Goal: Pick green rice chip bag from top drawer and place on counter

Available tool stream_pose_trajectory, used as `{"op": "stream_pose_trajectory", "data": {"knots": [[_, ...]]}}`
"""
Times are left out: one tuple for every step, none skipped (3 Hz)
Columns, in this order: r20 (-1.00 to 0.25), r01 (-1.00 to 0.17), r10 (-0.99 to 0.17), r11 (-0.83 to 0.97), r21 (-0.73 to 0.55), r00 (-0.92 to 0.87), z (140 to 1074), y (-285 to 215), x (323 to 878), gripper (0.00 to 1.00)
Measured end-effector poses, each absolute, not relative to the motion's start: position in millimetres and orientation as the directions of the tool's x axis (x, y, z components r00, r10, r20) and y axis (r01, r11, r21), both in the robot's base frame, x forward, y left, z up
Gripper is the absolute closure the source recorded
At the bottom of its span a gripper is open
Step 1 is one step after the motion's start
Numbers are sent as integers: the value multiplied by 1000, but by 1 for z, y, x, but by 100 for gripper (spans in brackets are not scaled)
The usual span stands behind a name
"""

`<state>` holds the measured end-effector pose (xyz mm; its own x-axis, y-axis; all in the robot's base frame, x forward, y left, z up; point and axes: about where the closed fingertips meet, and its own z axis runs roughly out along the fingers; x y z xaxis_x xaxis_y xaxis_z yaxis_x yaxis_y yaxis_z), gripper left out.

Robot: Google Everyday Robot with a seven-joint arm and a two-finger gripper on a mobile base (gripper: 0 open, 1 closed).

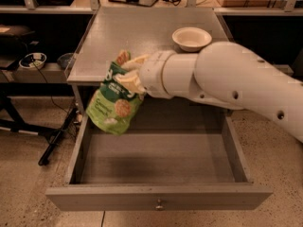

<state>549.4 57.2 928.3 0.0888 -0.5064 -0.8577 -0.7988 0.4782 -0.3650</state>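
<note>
From where I stand, the gripper [129, 75] is clamped on the upper part of the bag [113, 109]. It pinches the bag near the top, so the rest hangs freely, tilted and a little crumpled. The bag is in the air, clear of the floor of the drawer [158, 198]. It dangles over the drawer's back left corner, right in front of the front edge of the surface [137, 32]. Its top pokes just above that edge and its bottom hangs below it.

Holding it by the top makes sense to me. A light, crinkly bag offers little else to grab, and the grip leaves the bottom free to land first. The drawer stands wide open, and the arm [236, 79] reaches in from the right across it. A bowl [191, 38] sits toward the back right of the surface, well apart from the bag, so the bare left part looks like the natural spot. I'd guess the bag needs more lift to clear the edge.
</note>
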Motion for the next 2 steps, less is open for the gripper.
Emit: {"op": "stream_pose_trajectory", "data": {"knots": [[-858,-757,-498,510,-407,126,960,54,558,100],[-834,-677,-522,550,-489,177,987,51,578,100]]}}
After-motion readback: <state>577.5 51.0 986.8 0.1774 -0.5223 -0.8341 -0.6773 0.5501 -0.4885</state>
